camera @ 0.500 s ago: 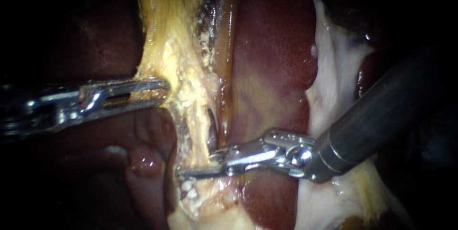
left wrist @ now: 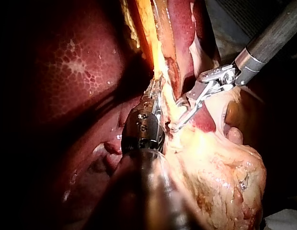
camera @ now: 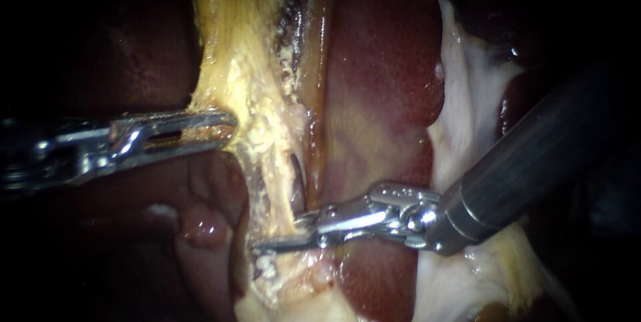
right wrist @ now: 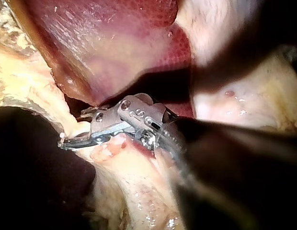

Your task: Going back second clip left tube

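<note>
The left instrument came in from the left side; its pincer was pinching the edge of the yellow tissue, with one half on each side of it; in the left wrist view the same pincer held that yellow strip, which ran on ahead of it.

The right instrument came in from the right, low down; its dark shaft lay over the white tissue; its pincer was spread a little, and the left wrist view showed a thin gap between the two halves; it was around the lower end of the pale tube.

The tube was a pale, lumpy strand; it ran down from the spot where the left instrument pinched to the tip of the right instrument; that tip lay around the tube's lower end; in the right wrist view the tip sat around the same pale strand.

I could not pick out a clip among the pale crumbs on the tube.

The dark red liver lay just beside the tube, above the right instrument.
</note>
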{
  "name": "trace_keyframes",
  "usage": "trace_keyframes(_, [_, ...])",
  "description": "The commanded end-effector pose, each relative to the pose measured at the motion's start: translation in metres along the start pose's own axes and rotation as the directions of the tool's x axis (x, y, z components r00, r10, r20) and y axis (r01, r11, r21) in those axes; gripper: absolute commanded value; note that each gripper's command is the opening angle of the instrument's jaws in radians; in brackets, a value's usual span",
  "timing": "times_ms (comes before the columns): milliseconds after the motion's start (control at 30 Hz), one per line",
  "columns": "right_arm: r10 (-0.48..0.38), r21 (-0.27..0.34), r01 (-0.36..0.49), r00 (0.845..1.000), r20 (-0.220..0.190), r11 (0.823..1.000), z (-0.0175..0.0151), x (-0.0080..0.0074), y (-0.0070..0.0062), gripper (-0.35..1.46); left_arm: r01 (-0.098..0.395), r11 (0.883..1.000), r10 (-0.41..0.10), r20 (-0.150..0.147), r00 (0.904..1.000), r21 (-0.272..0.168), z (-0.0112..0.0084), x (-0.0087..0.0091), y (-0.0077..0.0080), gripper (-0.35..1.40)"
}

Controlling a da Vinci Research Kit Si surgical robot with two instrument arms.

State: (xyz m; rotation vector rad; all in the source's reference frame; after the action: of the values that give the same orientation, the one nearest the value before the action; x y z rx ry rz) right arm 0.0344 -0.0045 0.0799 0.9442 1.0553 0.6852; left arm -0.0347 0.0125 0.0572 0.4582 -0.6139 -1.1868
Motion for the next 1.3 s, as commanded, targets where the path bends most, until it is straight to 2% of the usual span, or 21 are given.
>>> trace_keyframes(33, [-0.029, 0.002, 0.029, 1.0, -0.008, 1.0, -0.0001, 0.0, 0.0002, 0.53, 0.0, 1.0, 0.0, 0.0, 1.0, 0.001, -0.0001, 0.0, 0.0, -0.35])
trace_keyframes(167, [-0.1, 0.018, 0.101, 0.993, -0.06, 0.995, -0.0013, 0.0005, 0.0, 0.58, -0.001, 1.0, 0.001, 0.0, 1.0, 0.001, -0.0001, 0.0, 0.0, -0.35])
trace_keyframes(233, [-0.131, 0.011, 0.133, 0.989, -0.073, 0.991, -0.0019, 0.0008, -0.0001, 0.59, -0.001, 1.0, 0.001, 0.0, 1.0, 0.001, -0.0002, 0.0, 0.0, -0.35])
trace_keyframes(533, [-0.258, -0.019, 0.257, 0.963, -0.082, 0.966, -0.0067, 0.0021, -0.001, 0.6, -0.001, 1.0, 0.001, 0.0, 1.0, 0.001, -0.0003, 0.0001, 0.0001, -0.35])
trace_keyframes(800, [-0.4, -0.02, 0.4, 0.909, -0.117, 0.916, -0.0135, 0.0048, -0.0023, 0.6, -0.001, 1.0, 0.001, 0.0, 1.0, 0.001, -0.0003, 0.0001, 0.0002, -0.35])
trace_keyframes(933, [-0.456, -0.043, 0.454, 0.882, -0.116, 0.89, -0.016, 0.0064, -0.0031, 0.6, -0.001, 1.0, 0.001, 0.0, 1.0, 0.001, -0.0003, 0.0001, 0.0002, -0.35])
trace_keyframes(1167, [-0.525, -0.055, 0.522, 0.844, -0.11, 0.851, -0.0167, 0.0066, -0.003, 0.6, -0.004, 1.0, 0.004, 0.002, 1.0, 0.0, 0.0005, 0.0004, 0.0006, -0.35])
trace_keyframes(1300, [-0.56, -0.059, 0.557, 0.822, -0.106, 0.829, -0.0167, 0.0065, -0.0028, 0.6, -0.017, 1.0, 0.017, 0.011, 0.9998, -0.006, 0.003, 0.0015, 0.0014, -0.35])
